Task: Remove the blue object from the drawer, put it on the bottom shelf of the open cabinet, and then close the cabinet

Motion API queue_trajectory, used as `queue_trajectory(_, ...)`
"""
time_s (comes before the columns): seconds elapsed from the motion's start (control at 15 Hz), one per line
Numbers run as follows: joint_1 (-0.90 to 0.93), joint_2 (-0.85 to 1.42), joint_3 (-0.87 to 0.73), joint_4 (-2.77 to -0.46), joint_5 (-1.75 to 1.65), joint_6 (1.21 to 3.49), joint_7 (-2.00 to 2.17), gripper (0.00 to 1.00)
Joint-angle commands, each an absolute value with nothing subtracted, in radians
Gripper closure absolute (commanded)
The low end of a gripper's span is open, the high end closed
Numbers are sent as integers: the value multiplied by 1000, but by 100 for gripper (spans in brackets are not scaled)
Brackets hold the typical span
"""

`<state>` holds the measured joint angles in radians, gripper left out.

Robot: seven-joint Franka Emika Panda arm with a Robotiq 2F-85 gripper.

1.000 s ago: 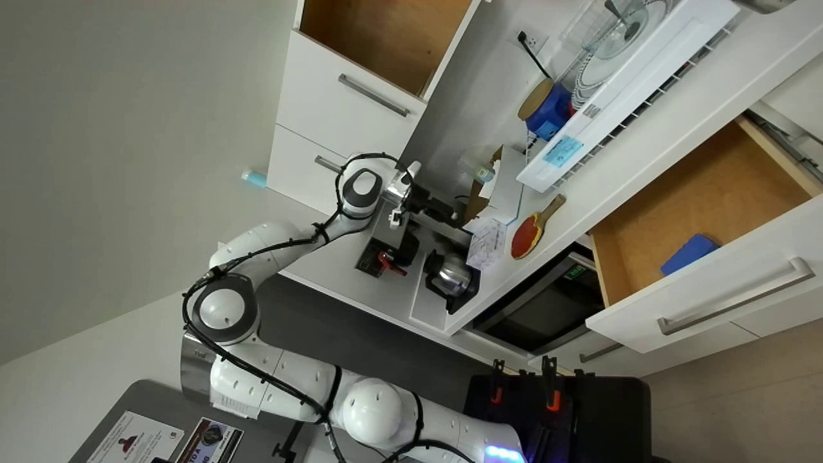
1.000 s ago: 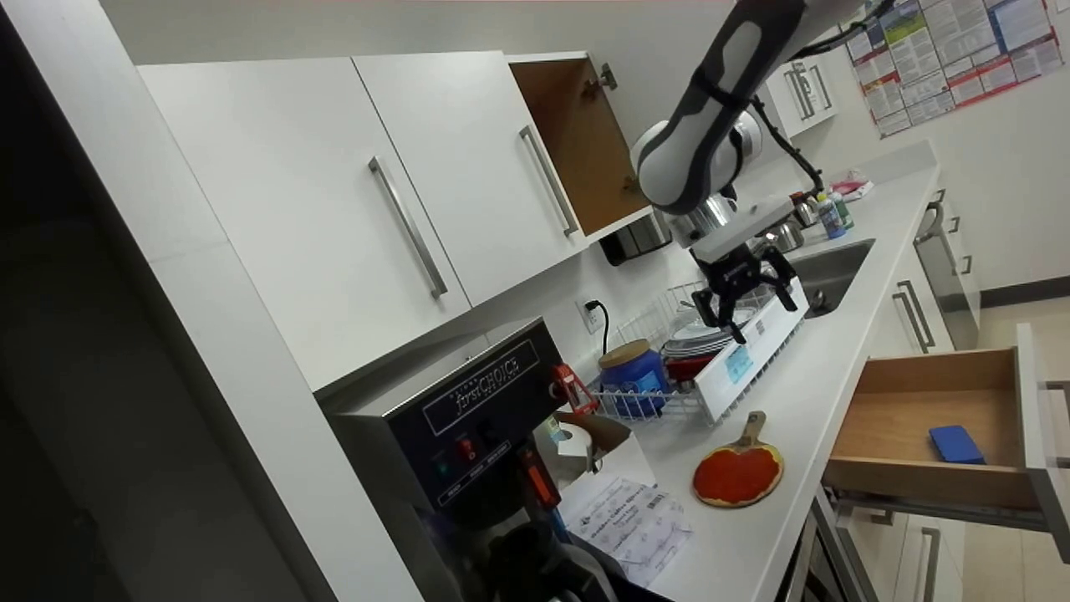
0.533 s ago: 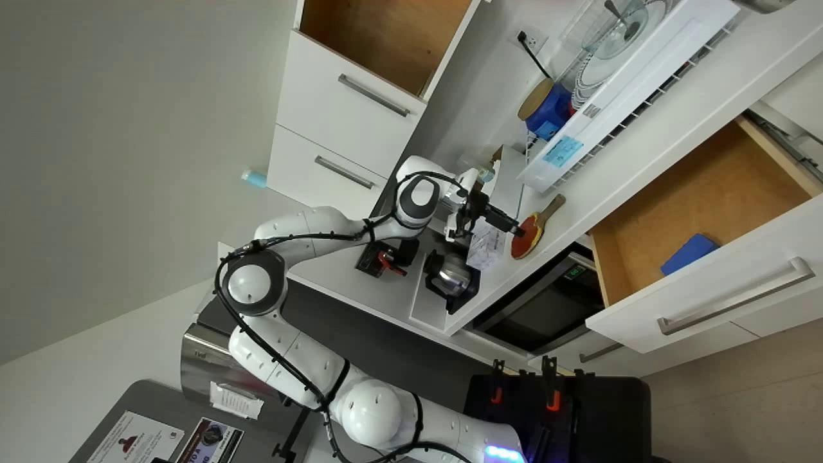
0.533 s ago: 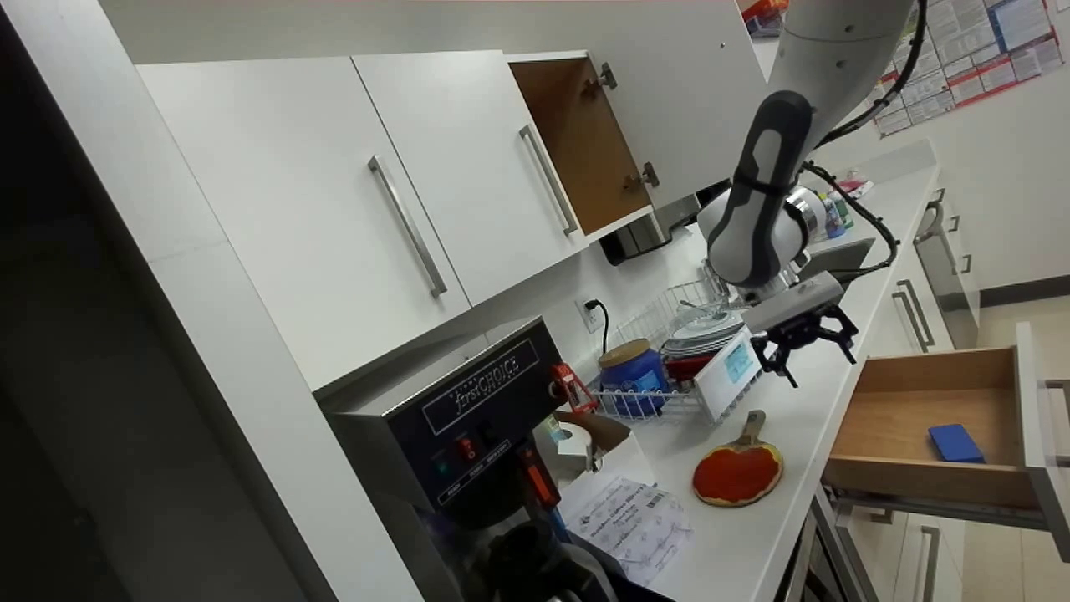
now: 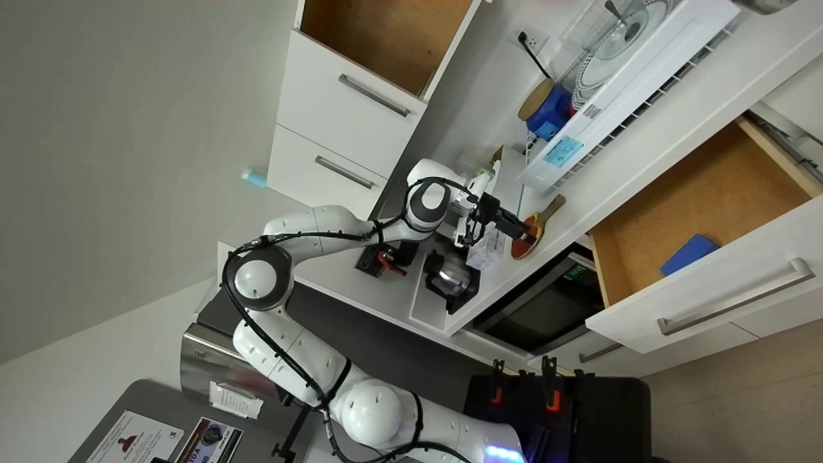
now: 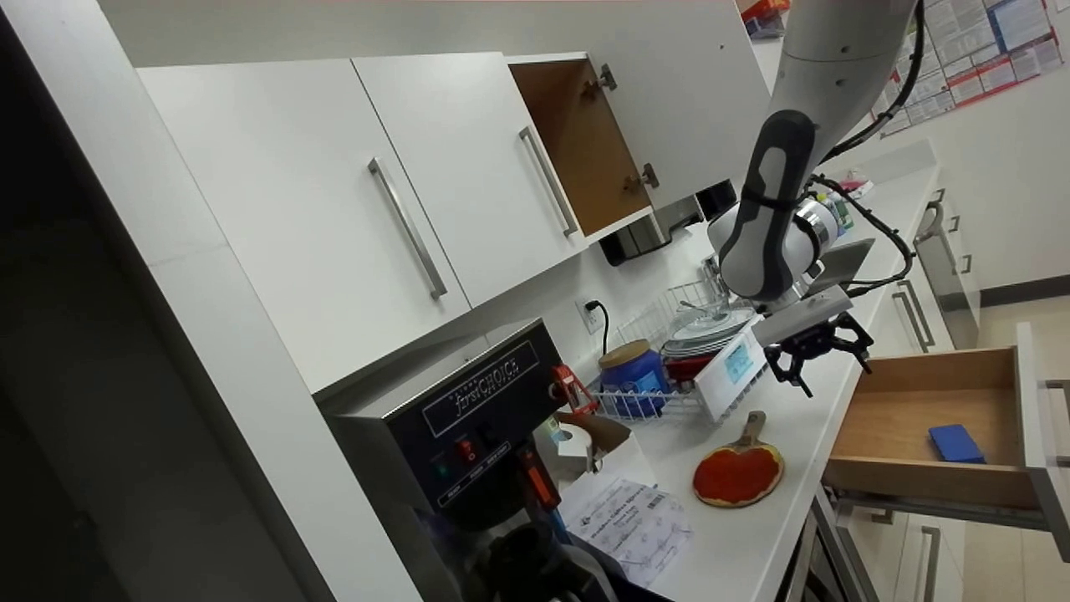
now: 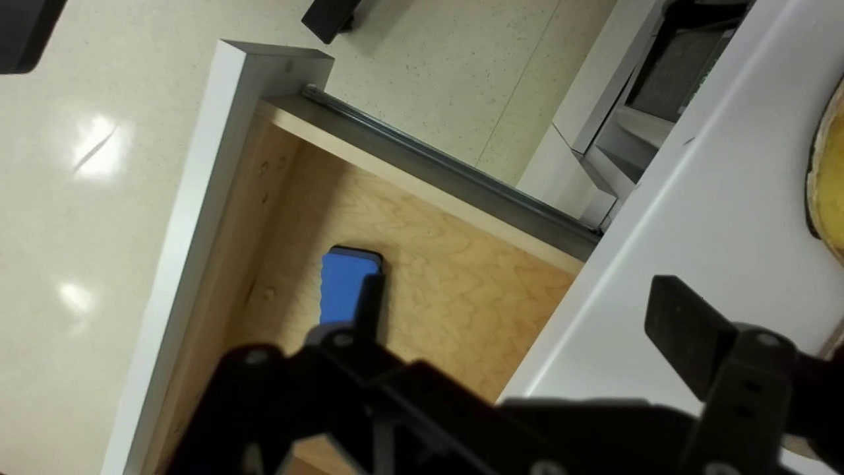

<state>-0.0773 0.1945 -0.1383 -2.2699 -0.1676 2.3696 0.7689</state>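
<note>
The blue object (image 5: 690, 254) lies flat in the open drawer (image 5: 714, 283), near its front panel. It also shows in an exterior view (image 6: 957, 444). In the wrist view the blue object (image 7: 344, 284) has a dark base, and one finger covers part of it. The drawer (image 6: 928, 397) is pulled out below the counter. The white cabinet (image 6: 577, 142) has a brown interior and its door (image 6: 681, 100) stands open. My gripper (image 6: 838, 381) is open and empty above the counter edge beside the drawer. In the wrist view its fingers (image 7: 517, 287) are wide apart.
A dish rack (image 6: 731, 372) with plates and a dark-blue jar (image 6: 633, 376) stands by the wall. A red-and-yellow paddle (image 6: 737, 475), a paper sheet (image 6: 631, 527) and a coffee machine (image 6: 468, 426) are on the counter (image 6: 802, 418). A microwave (image 5: 546, 305) sits below.
My gripper has moved down and away from the dish rack toward the counter edge by the drawer, with only a small shift in the last half second. The blue object, drawer and cabinet are unchanged.
</note>
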Motion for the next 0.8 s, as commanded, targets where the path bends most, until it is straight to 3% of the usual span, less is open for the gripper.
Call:
queue_trajectory(0.0, -83, 192, -179, -2257, -166, 2370, 820, 0)
queue_trajectory(0.33, -173, 226, -253, -2236, -65, 2391, 761, 0)
queue_trajectory(0.73, -240, 358, -246, -2238, 139, 2588, 570, 0)
